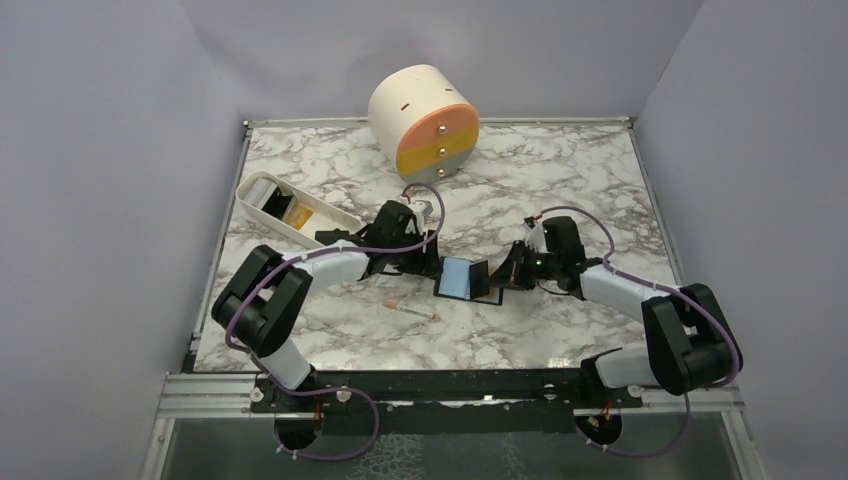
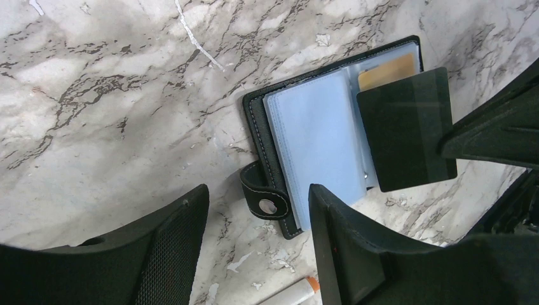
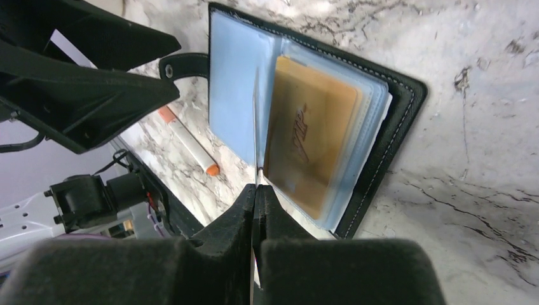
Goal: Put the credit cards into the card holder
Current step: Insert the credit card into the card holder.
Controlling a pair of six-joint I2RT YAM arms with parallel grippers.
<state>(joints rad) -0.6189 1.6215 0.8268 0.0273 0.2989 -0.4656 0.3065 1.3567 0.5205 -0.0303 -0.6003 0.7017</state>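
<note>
Part done, by the look of it: the black card holder (image 2: 255, 113) lies open at the centre of the marble table (image 1: 560, 330), with one orange-yellow card (image 3: 311, 140) already sleeved in its right-hand leaf. A second, dark card (image 2: 407, 130) is pinched on edge in the right gripper (image 3: 255, 190), poised over the clear sleeves at the holder's 3 o'clock and not yet slotted. The left gripper (image 2: 257, 197) hovers spread wide and empty at 9 o'clock, by the snap strap. Count: two cards at the holder and more in the white tray, one holder. Also one white-and-orange stick (image 1: 410, 312) at 7 o'clock, one white tray (image 1: 262, 186) at 10 and one round drawer unit (image 1: 425, 120) at 12.
</note>
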